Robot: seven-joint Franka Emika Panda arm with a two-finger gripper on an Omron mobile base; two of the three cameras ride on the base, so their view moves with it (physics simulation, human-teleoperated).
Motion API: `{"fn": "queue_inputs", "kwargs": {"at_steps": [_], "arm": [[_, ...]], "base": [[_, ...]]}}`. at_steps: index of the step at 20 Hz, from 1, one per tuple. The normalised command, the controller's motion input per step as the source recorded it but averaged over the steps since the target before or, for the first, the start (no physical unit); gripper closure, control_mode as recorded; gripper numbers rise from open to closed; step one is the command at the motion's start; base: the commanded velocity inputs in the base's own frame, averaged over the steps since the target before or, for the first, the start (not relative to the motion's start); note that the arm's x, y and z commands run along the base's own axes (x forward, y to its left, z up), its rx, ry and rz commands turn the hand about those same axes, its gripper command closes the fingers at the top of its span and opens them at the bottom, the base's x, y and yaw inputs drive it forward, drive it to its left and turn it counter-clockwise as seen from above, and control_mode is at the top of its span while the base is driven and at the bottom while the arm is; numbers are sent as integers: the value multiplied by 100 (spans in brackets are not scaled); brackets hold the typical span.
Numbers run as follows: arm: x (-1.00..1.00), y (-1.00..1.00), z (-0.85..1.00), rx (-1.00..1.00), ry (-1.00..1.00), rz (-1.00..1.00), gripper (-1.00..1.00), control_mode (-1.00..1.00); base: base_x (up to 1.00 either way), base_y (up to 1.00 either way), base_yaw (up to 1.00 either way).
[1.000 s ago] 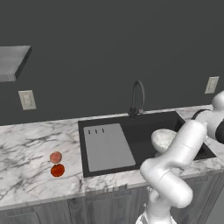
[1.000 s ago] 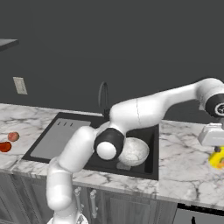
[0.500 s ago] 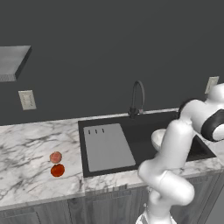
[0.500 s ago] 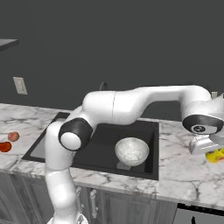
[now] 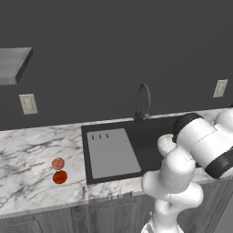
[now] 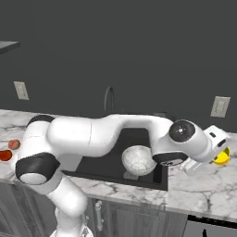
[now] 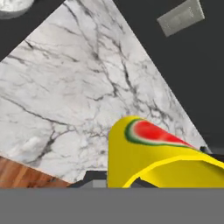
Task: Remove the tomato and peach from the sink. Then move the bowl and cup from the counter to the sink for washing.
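Observation:
The yellow cup (image 7: pixel 151 159), printed with a red melon slice, sits right at my gripper (image 7: pixel 117 180), which is shut on its wall near the rim. From the right base view the cup (image 6: pixel 222 156) peeks out behind my white hand over the counter (image 6: pixel 199 187), right of the sink (image 6: pixel 109 164). The speckled pale bowl (image 6: pixel 138 159) rests inside the sink; its rim (image 5: pixel 164 143) shows beside my arm. The tomato (image 5: pixel 59 177) and the peach (image 5: pixel 58 163) lie together on the counter (image 5: pixel 22 150) left of the sink (image 5: pixel 136 136).
A black gooseneck faucet (image 5: pixel 144 102) stands behind the sink. A grey panel (image 5: pixel 111 152) covers the basin's left part. A wall socket (image 6: pixel 220 106) is above the cup. The counter's front edge (image 7: pixel 39 168) runs well in front of the cup.
My arm's elbow has swung widely while the hand stayed at the cup. The cup sits slightly higher in the right base view. Bowl, tomato and peach have not moved.

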Motion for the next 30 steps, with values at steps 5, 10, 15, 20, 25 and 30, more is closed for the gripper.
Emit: {"fn": "queue_inputs", "kwargs": {"at_steps": [5, 10, 15, 20, 25, 30], "arm": [[18, 18, 19, -25, 24, 7, 100, -100], [14, 19, 24, -9, 30, 9, 100, -100], [10, 21, 25, 0, 16, 11, 100, -100], [7, 26, 15, 0, 8, 11, 100, -100], [0, 32, 1, 0, 0, 11, 100, -100], [0, 30, 1, 2, 2, 11, 100, -100]], "base": [[0, 0, 0], [0, 0, 0], [0, 0, 0], [0, 0, 0], [0, 0, 0], [0, 0, 0]]}}
